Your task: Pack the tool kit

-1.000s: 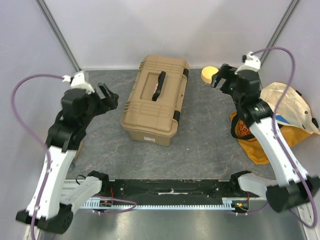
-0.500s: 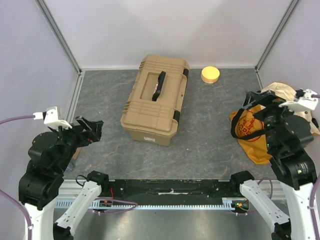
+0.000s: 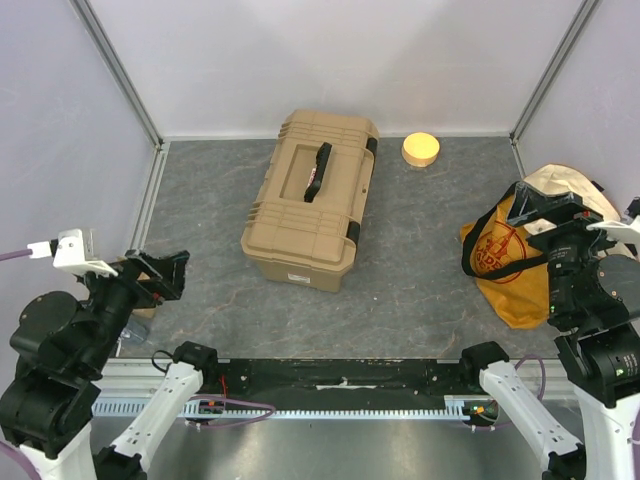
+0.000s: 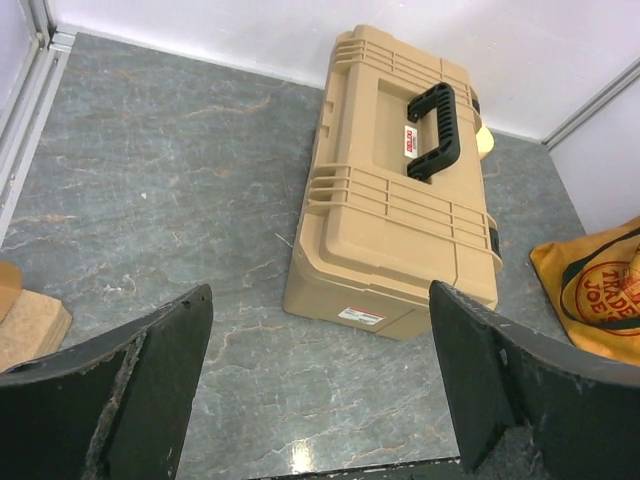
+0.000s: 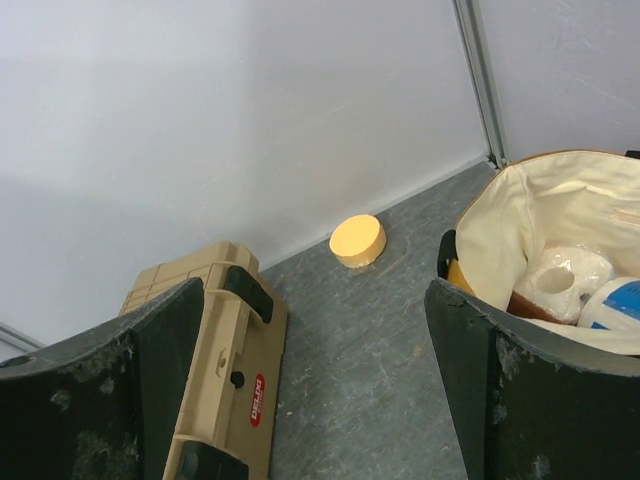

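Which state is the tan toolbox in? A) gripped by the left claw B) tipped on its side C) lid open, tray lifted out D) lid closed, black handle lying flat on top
D: the toolbox stands upright with its lid shut and the black handle flat on the lid.

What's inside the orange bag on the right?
Through the open mouth of the bag: a white roll-like object and a blue-and-white item. Anything beneath them is covered.

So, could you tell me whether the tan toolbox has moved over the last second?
No. The toolbox keeps the same place and angle relative to the yellow disc.
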Controlling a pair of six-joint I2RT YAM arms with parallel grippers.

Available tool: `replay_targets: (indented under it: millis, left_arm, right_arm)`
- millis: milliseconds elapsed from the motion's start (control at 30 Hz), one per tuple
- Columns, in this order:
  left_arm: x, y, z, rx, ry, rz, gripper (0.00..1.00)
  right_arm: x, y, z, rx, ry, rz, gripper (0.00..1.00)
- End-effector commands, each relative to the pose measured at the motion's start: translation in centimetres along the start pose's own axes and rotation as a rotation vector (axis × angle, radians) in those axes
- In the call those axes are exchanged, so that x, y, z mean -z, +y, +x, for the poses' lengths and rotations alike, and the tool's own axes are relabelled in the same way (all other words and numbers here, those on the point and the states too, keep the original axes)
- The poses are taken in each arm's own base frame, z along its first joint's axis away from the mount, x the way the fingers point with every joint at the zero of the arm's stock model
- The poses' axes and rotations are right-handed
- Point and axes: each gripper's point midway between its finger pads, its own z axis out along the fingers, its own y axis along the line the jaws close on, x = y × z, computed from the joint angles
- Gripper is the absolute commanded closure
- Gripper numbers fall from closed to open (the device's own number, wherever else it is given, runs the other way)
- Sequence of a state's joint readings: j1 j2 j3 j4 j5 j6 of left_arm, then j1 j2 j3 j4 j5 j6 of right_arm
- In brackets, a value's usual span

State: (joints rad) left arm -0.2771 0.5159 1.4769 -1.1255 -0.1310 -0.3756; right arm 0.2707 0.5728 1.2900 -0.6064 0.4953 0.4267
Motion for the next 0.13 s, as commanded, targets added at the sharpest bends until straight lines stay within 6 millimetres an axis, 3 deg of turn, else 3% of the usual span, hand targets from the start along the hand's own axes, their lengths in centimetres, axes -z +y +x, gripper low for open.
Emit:
replay_targets:
  millis: [0, 100]
  left_arm:
    - [-0.6, 0.3, -0.2, -0.062, 0.029, -0.024, 0.06]
    - [-0.8, 0.2, -0.5, -0.058, 0.022, -0.026, 0.06]
  right_arm:
    - [-0.2, -0.1, -0.3, -0.011, -0.017, 0.015, 0.02]
    - [-0.7, -0.2, 0.8, 0.003, 0.007, 0.020, 0.02]
